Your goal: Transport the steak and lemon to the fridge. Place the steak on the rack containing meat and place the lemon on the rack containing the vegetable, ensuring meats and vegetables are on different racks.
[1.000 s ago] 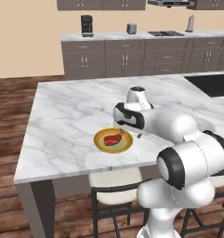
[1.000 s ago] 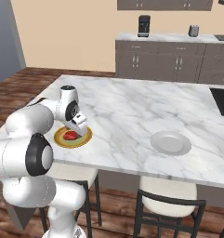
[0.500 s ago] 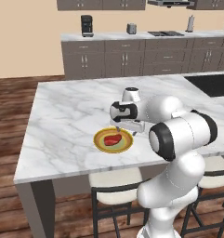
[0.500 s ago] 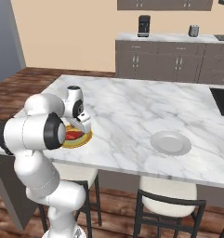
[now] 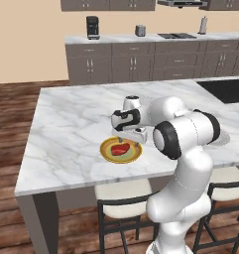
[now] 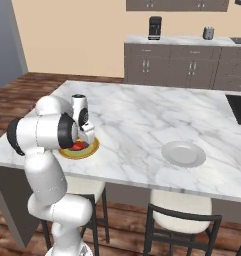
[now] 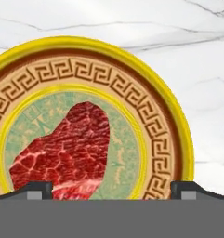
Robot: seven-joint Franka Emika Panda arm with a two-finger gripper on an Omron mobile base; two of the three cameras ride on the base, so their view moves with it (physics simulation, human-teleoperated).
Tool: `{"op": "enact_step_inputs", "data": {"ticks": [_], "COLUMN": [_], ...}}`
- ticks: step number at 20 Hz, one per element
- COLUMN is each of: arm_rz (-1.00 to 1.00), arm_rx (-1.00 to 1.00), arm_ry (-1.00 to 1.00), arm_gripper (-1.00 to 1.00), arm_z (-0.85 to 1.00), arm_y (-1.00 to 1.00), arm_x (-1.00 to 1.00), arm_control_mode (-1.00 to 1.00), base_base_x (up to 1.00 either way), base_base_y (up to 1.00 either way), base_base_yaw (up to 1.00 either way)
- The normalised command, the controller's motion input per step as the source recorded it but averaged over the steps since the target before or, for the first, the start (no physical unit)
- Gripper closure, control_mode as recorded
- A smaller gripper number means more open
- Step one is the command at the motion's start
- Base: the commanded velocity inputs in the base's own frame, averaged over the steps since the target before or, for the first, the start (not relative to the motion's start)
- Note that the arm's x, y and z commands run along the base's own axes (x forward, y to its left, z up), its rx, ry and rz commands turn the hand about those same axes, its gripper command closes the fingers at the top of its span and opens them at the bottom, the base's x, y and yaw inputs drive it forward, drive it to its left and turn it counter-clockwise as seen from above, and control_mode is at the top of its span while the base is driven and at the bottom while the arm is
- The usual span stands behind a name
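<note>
Hand view: looking straight down onto the steak (image 7: 69,148), lying on the yellow-rimmed plate (image 7: 178,125) on the marble table (image 7: 197,56), long axis slanting from lower left to upper right, sitting left of centre between the fingertips (image 7: 36,189). Claw (image 5: 127,141) hovering just above, spread wide, holding and touching nothing.

Marbled raw steak (image 7: 69,151) on glossy yellow-rimmed plate (image 7: 176,125), veined marble counter (image 7: 201,79).

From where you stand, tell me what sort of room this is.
A kitchen, rendered. A marble island with stools beneath, grey cabinets along the back wall, a coffee maker on their counter, and a steak on a plate.
</note>
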Motion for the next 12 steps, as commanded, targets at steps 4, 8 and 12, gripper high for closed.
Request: {"op": "enact_step_inputs", "data": {"ticks": [4, 8, 12], "arm_rz": [-0.06, -0.06, -0.06], "arm_rx": [0.0, 0.0, 0.0], "arm_ry": [0.0, 0.0, 0.0], "arm_gripper": [-1.0, -1.0, -1.0], "arm_z": [-0.27, -0.2, -0.11], "arm_y": [0.01, 0.0, 0.0], "arm_x": [0.32, 0.18, 0.01], "arm_control_mode": [-1.0, -1.0, -1.0], "base_base_x": [0.0, 0.0, 0.0], "base_base_y": [0.0, 0.0, 0.0], "base_base_yaw": [0.0, 0.0, 0.0]}}
